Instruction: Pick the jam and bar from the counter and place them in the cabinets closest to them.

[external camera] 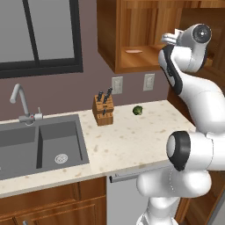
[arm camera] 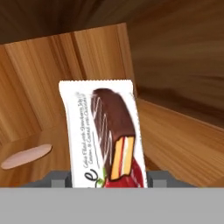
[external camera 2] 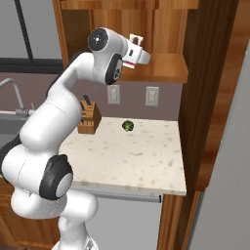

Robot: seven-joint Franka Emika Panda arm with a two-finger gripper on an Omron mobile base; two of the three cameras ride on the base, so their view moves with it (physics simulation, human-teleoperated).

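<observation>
Jaws pinching bar [arm camera: 105,135] at frame bottom centre, gripper [arm camera: 109,178] inside wall cabinet [arm camera: 183,144], above shelf. Risk: release too high, packet tips or slides onto pink oval thing [arm camera: 26,156] at lower left

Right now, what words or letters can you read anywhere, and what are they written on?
bar, held in the shut tool: two lines of thin script run up the white side of its wrapper, too blurred to read.
bar, lower white part: one large dark curly letter, perhaps "e", not certain.
wall outlets, knife block, cabinets: no writing.
</observation>
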